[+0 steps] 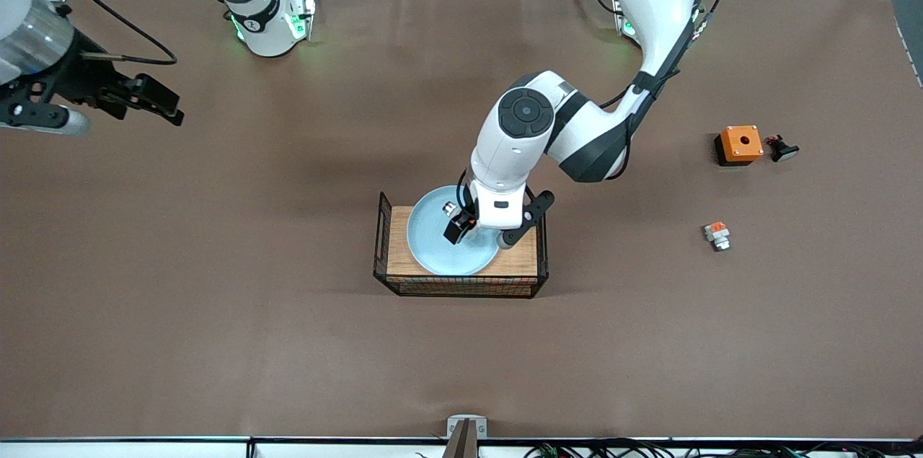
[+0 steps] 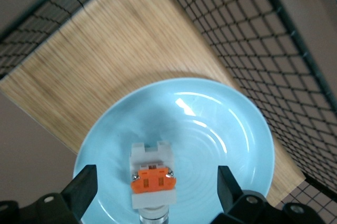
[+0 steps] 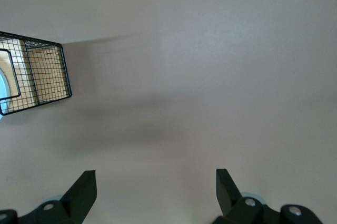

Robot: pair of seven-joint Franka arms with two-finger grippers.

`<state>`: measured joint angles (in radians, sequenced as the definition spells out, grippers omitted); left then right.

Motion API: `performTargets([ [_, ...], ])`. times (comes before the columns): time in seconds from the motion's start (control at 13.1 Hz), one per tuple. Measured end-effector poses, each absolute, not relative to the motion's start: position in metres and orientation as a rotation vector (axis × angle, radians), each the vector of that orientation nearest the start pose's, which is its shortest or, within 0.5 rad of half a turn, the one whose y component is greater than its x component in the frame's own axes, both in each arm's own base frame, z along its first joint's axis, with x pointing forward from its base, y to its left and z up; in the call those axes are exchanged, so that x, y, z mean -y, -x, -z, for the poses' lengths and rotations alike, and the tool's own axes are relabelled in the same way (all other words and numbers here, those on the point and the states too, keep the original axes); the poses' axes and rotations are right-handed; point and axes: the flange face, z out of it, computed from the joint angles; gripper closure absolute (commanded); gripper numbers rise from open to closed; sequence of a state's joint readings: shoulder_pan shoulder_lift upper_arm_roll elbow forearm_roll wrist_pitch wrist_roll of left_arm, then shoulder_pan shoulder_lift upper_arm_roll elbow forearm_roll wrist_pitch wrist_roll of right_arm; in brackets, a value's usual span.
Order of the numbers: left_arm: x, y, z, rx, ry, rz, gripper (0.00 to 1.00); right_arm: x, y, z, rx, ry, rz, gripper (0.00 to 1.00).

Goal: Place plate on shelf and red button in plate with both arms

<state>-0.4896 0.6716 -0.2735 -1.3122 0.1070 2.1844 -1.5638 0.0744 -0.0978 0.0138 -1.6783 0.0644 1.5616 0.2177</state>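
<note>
resting between open left pincer (image 2: 152, 190): red button (image 2: 152, 179)

Pale blue plate (image 1: 440, 249) on striped tan wood inside black grid-wire basket (image 1: 383, 241), white-grey and orange red button (image 2: 152, 179), brown table (image 1: 216, 299), orange box (image 1: 740, 143).

Left gripper (image 1: 482, 226) hangs low with fingers spread; right gripper (image 1: 148, 101) waits raised, fingers apart

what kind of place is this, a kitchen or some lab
Most likely a robotics lab bench, not a kitchen: two Franka arms are bolted to a brown-covered table, and the left gripper hangs open over a plate in a wire basket.
</note>
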Motion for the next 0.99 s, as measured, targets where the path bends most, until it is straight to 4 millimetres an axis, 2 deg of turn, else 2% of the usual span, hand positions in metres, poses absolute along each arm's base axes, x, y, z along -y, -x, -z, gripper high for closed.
performTargets([
  [0.15,0.454,-0.592,-0.407,1.302,3.086,0.077,0.0,-0.042,-0.513,-0.63,-0.148,3.079,-0.018,0.0],
  [0.31,0.412,-0.606,-0.442,1.173,3.087,0.1,0.0,-0.033,-0.505,-0.634,-0.112,3.081,0.008,0.0],
  [0.54,0.328,-0.626,-0.489,0.971,3.071,0.095,0.0,-0.022,-0.499,-0.638,-0.076,3.083,0.032,0.0],
  [0.77,0.252,-0.639,-0.519,0.784,3.072,0.077,0.0,-0.013,-0.499,-0.639,-0.055,3.086,0.045,0.0],
  [0.99,0.166,-0.646,-0.544,0.585,3.072,0.029,0.0,-0.015,-0.498,-0.645,-0.04,3.09,0.063,0.0],
])
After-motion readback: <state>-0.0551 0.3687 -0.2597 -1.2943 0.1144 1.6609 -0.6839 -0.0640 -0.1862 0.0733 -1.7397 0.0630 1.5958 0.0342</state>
